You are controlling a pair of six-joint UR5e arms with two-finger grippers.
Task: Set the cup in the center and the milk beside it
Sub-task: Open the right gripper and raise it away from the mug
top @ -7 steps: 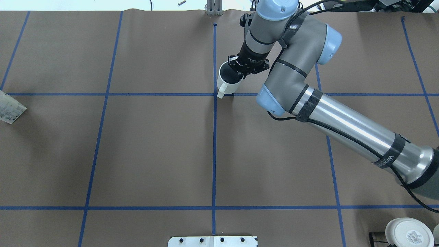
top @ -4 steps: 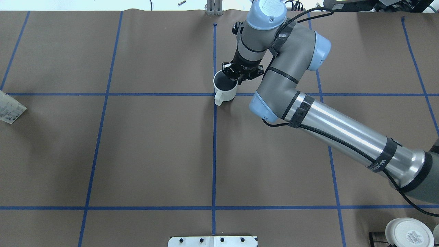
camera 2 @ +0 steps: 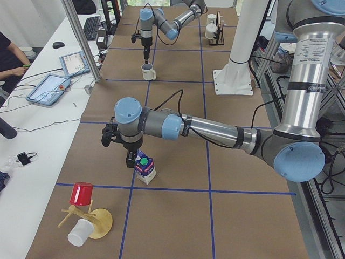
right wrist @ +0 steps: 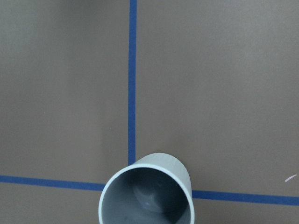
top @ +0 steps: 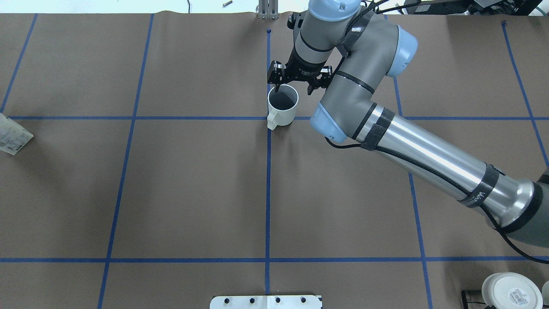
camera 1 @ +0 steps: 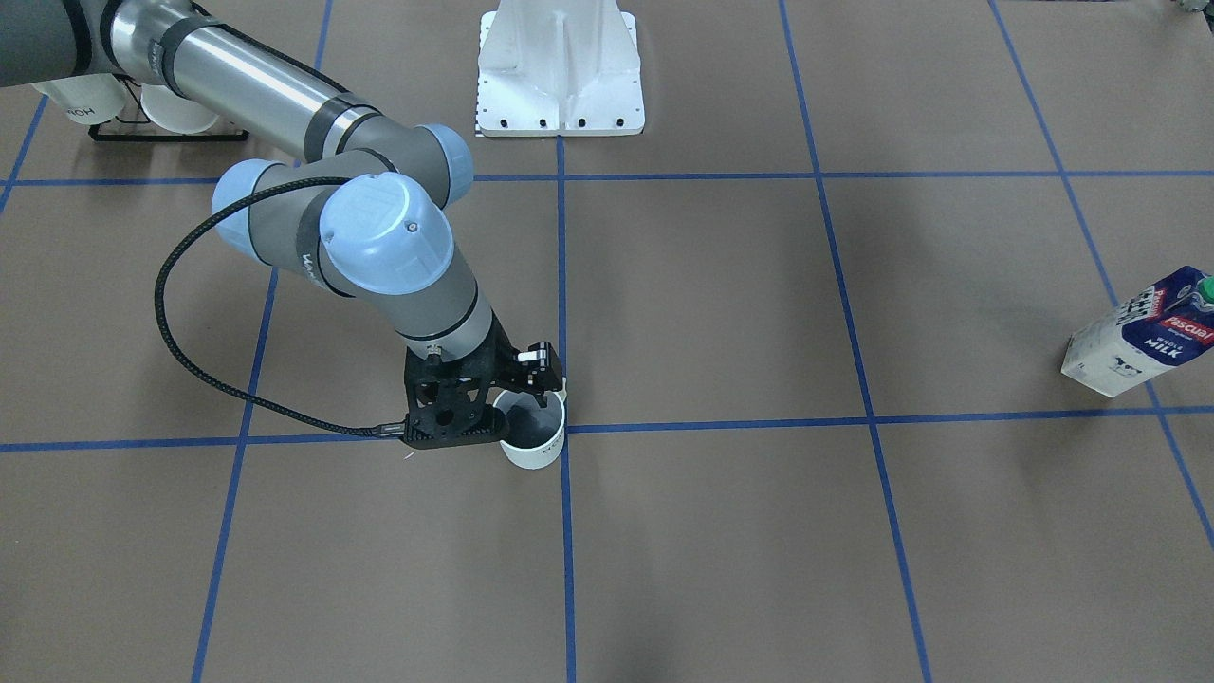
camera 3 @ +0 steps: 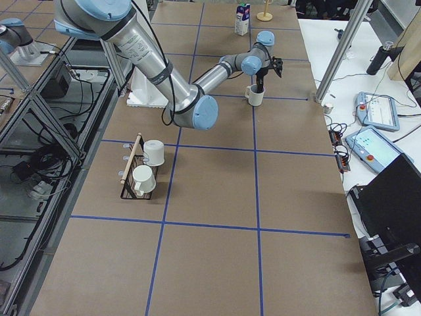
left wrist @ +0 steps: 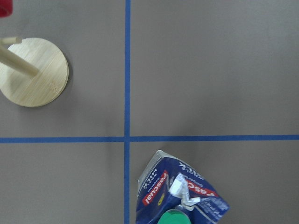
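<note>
The cup (top: 283, 105) is standing upright on the desk (top: 193, 184), just right of the center (top: 265, 118). The right end effector (top: 294, 88) is hovering wide over its far rim, gripping nothing. The milk (camera 1: 1138, 332) is standing well off to the left, and the left end effector (camera 2: 129, 160) is hanging beside its cap; I cannot tell its spread.

The milk carton (camera 1: 1131, 345) is showing off a red "Pascual" logo and white "WHOLE MILK" on its navy side; the left wrist cam is catching "Pascual" too. The upturned mug (top: 510, 291) base label is looking too tiny to read.
</note>
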